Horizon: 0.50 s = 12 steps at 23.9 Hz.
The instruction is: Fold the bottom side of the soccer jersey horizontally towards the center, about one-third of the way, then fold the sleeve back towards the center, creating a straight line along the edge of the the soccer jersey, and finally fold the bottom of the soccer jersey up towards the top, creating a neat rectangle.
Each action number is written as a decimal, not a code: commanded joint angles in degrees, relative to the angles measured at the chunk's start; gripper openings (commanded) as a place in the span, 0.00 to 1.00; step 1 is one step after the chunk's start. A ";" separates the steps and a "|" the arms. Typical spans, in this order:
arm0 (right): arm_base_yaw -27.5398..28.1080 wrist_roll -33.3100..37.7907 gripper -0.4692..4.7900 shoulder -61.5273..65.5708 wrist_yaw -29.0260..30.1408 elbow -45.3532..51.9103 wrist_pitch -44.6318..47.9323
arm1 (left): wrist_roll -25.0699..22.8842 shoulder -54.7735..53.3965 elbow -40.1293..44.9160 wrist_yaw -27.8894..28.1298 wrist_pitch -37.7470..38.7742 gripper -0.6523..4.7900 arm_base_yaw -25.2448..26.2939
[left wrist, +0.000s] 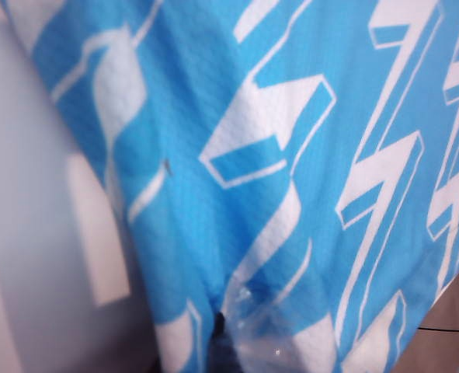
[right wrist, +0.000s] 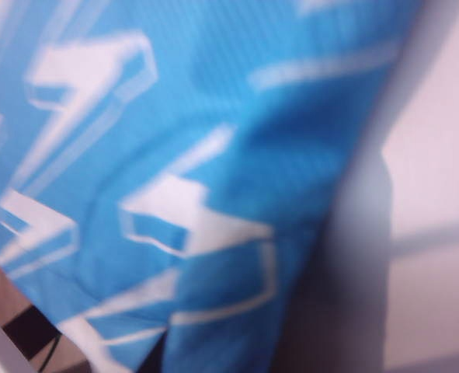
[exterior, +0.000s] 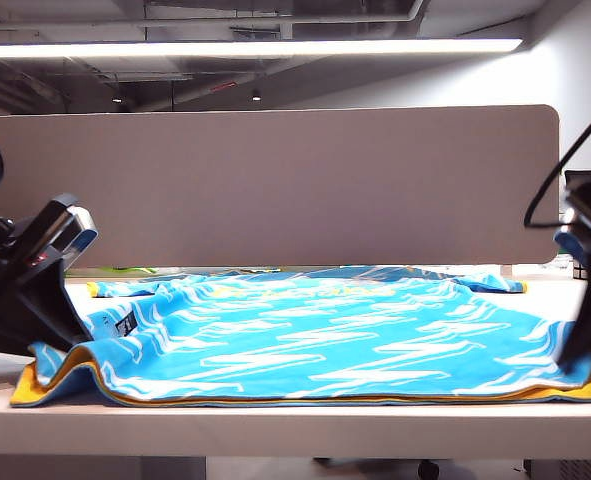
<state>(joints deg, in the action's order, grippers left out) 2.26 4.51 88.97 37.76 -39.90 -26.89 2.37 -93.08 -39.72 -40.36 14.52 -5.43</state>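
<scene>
The soccer jersey [exterior: 315, 340] lies spread across the table [exterior: 295, 425], zigzag face up, with yellow trim showing along its near edge. At its near left corner my left gripper [exterior: 53, 345] is shut on the cloth, which curls up there. In the left wrist view the blue-and-white fabric [left wrist: 276, 155] fills the frame and puckers where the left gripper [left wrist: 231, 342] pinches it. My right gripper [exterior: 578, 352] is at the near right corner, where the hem rises toward it. In the right wrist view the blurred fabric [right wrist: 198, 171] folds into the right gripper [right wrist: 167, 353], whose jaws are mostly hidden by the cloth.
A tall beige partition [exterior: 275, 180] stands along the table's far edge. A black cable [exterior: 550, 180] hangs near the right arm. The table's front edge runs just below the jersey's hem.
</scene>
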 commanded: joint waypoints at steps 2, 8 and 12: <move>0.04 0.13 0.08 -1.27 0.02 0.48 -2.93 | -0.24 -0.09 1.38 4.85 6.14 0.11 0.72; 0.11 -0.22 0.08 -13.22 -0.77 0.46 -10.38 | -0.44 11.15 1.38 4.17 16.76 0.11 1.36; -0.44 -0.04 0.08 -27.39 -0.52 0.44 -24.81 | -0.22 25.73 1.36 4.22 28.61 0.11 1.22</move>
<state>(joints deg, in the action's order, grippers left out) 2.28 4.60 64.86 37.04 -39.31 -45.28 2.24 -70.26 -38.37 -35.99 37.63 -4.25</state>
